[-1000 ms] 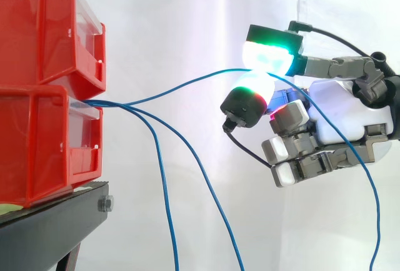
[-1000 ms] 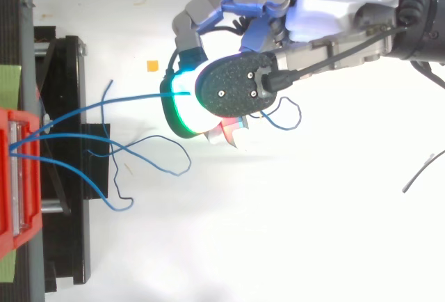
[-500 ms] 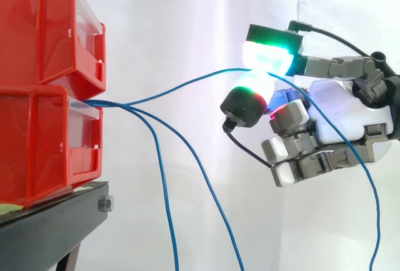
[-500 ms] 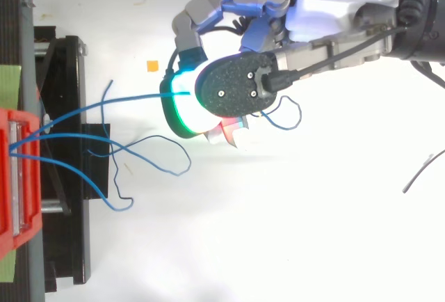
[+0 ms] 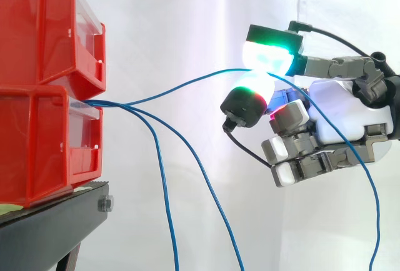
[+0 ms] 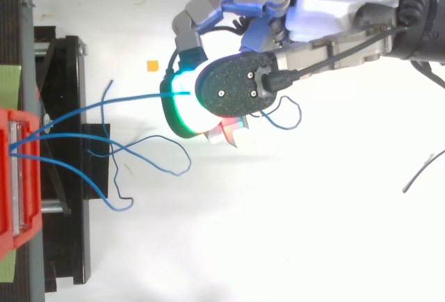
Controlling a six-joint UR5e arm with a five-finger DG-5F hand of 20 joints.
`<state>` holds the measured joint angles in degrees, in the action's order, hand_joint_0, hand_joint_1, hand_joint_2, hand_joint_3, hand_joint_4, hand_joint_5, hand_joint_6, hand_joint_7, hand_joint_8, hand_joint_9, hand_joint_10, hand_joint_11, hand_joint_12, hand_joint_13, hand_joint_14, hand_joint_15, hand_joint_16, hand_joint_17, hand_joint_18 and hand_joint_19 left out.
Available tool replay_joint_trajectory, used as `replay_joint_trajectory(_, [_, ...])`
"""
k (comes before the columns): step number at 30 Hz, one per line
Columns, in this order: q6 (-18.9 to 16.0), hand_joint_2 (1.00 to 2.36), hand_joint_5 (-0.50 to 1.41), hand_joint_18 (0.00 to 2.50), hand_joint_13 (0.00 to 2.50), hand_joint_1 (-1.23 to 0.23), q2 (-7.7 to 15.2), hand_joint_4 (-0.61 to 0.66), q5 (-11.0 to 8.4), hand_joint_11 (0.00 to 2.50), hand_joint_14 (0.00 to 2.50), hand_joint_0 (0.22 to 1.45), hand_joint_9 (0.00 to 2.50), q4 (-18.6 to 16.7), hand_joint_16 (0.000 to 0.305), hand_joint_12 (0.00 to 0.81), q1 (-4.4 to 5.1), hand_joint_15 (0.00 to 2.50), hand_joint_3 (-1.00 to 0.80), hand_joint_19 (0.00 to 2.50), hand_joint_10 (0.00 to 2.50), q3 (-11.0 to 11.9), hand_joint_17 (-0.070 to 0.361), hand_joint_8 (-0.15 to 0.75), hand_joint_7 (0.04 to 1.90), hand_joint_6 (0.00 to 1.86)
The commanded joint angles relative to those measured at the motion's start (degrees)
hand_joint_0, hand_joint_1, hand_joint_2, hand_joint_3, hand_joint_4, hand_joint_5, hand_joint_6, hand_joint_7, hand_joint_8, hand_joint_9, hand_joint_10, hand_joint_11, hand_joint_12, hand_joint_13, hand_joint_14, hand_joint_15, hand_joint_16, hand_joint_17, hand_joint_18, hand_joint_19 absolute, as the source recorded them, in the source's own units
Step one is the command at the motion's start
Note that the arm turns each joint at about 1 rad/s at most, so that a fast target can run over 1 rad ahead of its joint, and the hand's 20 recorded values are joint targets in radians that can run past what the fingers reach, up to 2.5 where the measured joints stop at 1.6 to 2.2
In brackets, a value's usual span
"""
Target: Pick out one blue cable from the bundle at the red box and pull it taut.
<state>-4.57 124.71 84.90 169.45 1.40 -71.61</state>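
1. The chosen blue cable [image 5: 187, 82] comes out of the front of the lower red box [image 5: 37, 152]. It rises in a shallow curve to the hand [image 5: 340, 118], well out from the box.
2. The hand is closed on this cable. Two glowing pads [image 5: 269, 55], one above the other, pinch it, and the other fingers are curled underneath, holding nothing.
3. The curve suggests the cable is not yet taut. I would draw the hand straight away from the box, along the cable's own line, and stop as soon as the curve straightens.
4. Keep the pinch firm, because a thin cable could slide between the rounded pads. Pull gently, as a jerk could shift the box at the edge of the black stand [image 5: 56, 221].
5. Two other blue cables [image 5: 164, 190] leave the same opening and hang down near that stand edge. They should be left slack.
6. Hard to make out:
   - The glow washes out the exact contact between the pads and the cable.
   - In the top view the upper pad's dark back covers the pinch.
   - How the cables are fixed inside the box is hidden.
   - Past the pinch, the cable runs down across the hand and is cut off at the lower edge of the side view.
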Motion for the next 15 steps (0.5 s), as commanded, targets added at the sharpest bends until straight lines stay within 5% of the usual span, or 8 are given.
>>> replay_joint_trajectory(1, [0.0, 1.03, -0.19, 0.74, 1.0, -0.69, 0.0, -0.2, 0.0, 0.77, 0.02, 0.63, 1.23, 0.0, 0.035, 0.223, 0.01, 0.55, -0.06, 0.64, 0.02, 0.0, 0.079, 0.249, 1.38, 0.92])
replay_joint_trajectory(15, [0.0, 1.03, -0.19, 0.75, 1.01, -0.69, 0.0, -0.2, 0.0, 0.79, 0.02, 0.63, 1.24, 0.0, 0.036, 0.223, 0.01, 0.56, -0.05, 0.63, 0.03, 0.1, 0.08, 0.247, 1.38, 0.92])
